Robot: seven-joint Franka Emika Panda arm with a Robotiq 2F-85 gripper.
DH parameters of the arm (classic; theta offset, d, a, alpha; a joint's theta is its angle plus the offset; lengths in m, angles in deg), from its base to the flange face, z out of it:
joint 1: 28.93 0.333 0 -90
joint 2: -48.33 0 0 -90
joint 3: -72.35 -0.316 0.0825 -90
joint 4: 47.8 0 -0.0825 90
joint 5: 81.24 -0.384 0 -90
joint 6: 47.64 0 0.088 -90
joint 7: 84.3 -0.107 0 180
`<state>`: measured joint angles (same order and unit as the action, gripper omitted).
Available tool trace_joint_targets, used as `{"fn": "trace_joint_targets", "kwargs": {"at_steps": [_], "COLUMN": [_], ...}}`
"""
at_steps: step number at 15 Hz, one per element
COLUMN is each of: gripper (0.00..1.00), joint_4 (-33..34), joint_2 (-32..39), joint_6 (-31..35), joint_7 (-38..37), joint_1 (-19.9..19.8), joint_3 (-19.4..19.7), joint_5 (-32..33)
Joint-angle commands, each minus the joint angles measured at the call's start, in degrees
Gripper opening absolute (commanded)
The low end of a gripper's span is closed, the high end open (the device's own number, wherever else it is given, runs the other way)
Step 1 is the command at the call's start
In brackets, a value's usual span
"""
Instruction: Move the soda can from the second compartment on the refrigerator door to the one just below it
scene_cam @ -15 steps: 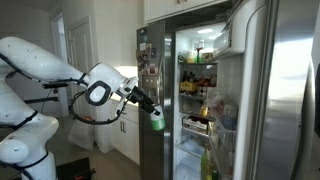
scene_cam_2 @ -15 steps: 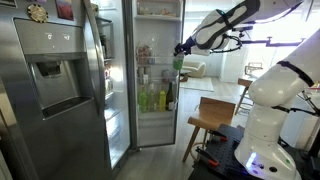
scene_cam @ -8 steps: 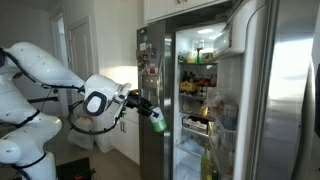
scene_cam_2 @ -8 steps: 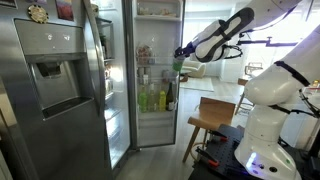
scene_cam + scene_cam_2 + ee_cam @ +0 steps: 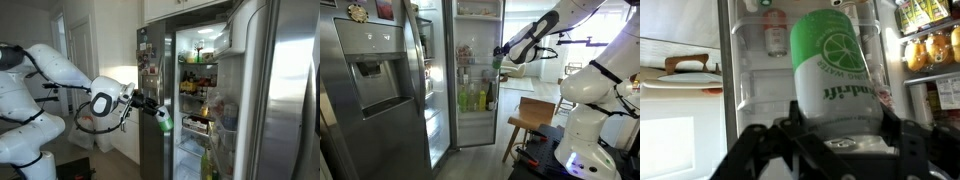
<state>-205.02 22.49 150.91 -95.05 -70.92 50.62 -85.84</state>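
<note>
Held roughly upright: gripper (image 5: 840,128) closed round body of can (image 5: 835,65), can out clear of the door (image 5: 745,90) with its bins just ahead, probably so it can drop into the lower bin without tipping.

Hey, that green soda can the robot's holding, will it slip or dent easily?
The soda can looks smooth and glossy, so it may slide if the fingers loosen. As a drink can, it probably dents under a hard squeeze. Its round body would likely roll if laid down.
</note>
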Motion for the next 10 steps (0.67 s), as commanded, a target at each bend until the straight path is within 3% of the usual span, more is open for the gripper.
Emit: {"fn": "trace_joint_targets", "kwargs": {"at_steps": [1,7,8,9,10], "gripper": [0.48,0.48,0.48,0.73,0.73], "joint_4": [4.92,7.11,6.32,6.16,5.95], "joint_2": [-1.02,-1.18,-0.38,-0.24,0.0], "joint_6": [0.0,-0.06,-0.14,-0.32,-0.4], "joint_7": [-0.17,-0.19,0.0,0.0,0.01], "joint_1": [-6.1,-14.0,-11.38,-11.79,-11.68], "joint_3": [-6.45,-13.45,-11.36,-11.72,-11.7], "joint_5": [-2.14,-1.68,-0.67,-0.67,-0.66]}}
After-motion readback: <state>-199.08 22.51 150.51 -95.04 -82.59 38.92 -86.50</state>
